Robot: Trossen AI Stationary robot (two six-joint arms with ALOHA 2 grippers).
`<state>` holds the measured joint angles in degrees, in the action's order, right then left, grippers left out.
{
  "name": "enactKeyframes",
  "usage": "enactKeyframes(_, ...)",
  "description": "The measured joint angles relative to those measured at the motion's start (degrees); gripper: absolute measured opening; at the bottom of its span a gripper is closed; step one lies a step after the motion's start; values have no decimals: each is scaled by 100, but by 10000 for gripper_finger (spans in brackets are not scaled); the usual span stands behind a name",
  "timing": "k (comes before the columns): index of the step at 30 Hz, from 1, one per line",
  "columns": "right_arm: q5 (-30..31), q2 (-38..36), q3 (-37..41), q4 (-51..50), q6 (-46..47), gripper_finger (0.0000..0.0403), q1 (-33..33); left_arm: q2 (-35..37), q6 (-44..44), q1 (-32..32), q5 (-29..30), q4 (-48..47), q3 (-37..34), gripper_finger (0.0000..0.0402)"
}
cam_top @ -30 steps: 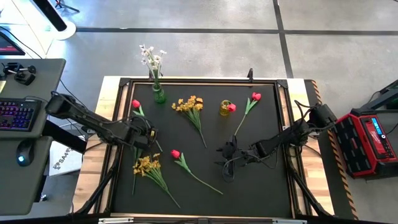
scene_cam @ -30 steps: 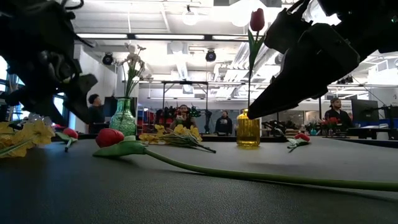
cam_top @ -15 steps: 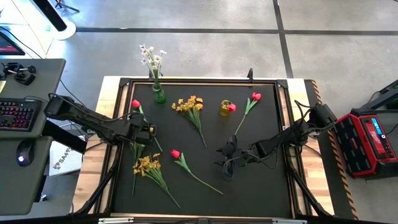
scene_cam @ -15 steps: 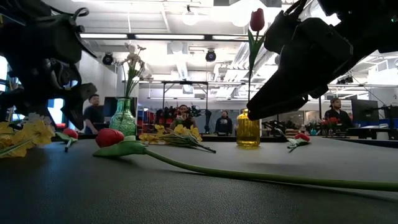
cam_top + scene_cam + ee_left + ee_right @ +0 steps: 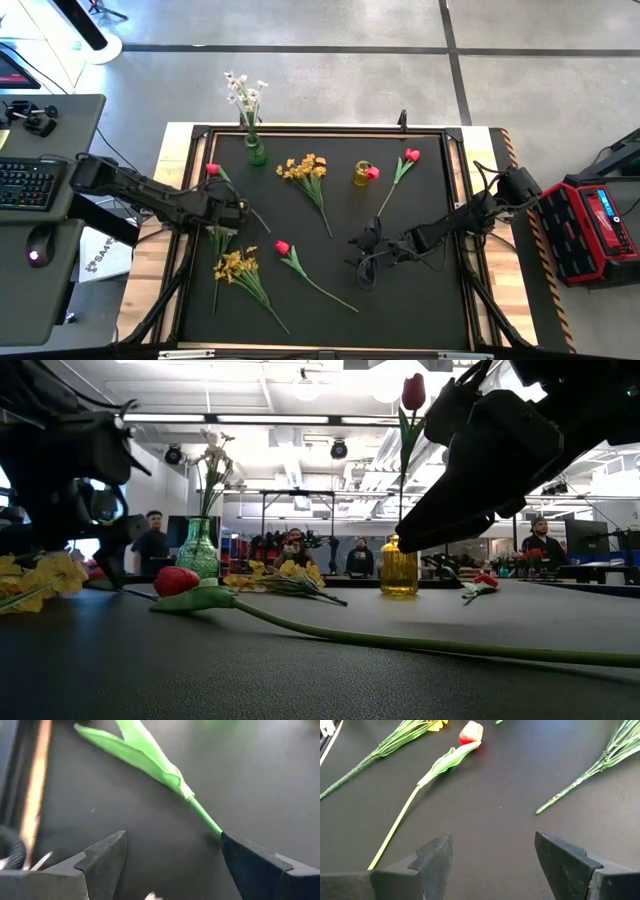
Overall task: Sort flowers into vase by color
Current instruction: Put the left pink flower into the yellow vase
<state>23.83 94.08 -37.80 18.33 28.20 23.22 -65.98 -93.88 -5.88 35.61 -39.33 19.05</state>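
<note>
My left gripper (image 5: 233, 212) is open, low over the table's left part, its fingers on either side of the stem (image 5: 200, 812) of a red tulip (image 5: 213, 169) that lies flat. My right gripper (image 5: 358, 253) is open and empty above the table's right-middle part. A second red tulip (image 5: 282, 247) lies in the middle and shows in the right wrist view (image 5: 470, 732). A third (image 5: 411, 155) lies at the far right. Two yellow bunches (image 5: 303, 167) (image 5: 237, 265) lie flat. White blossoms (image 5: 243, 92) stand in a green vase (image 5: 256, 153). A red tulip (image 5: 413, 392) stands in a yellow vase (image 5: 361, 175). My left gripper stands open over the tulip's stem, fingers pointing down at a slant. The stem runs up to the inner edge of one finger (image 5: 230, 845). I cannot tell whether they touch. The tulip lies on the table.
The black mat is framed by a raised rim (image 5: 320, 130). Bare mat lies at the near right. A desk with a keyboard (image 5: 25, 185) stands left of the table, and a red case (image 5: 595, 225) right of it. People show in the room behind.
My left gripper has gone a little toward the table's left edge, staying open. The red tulip by it has turned slightly, its head going left and its stem end right. My right gripper has kept still.
</note>
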Motion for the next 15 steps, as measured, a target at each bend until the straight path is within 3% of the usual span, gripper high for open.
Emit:
enactKeyframes(7, 17, 0, 0, 10, -14, 266, 1, 2, 478, 305, 71, 261, 20, 310)
enactKeyframes(15, 17, 0, 2, 15, 5, 266, 0, 2, 1577, 289, -402, 793, 25, 310)
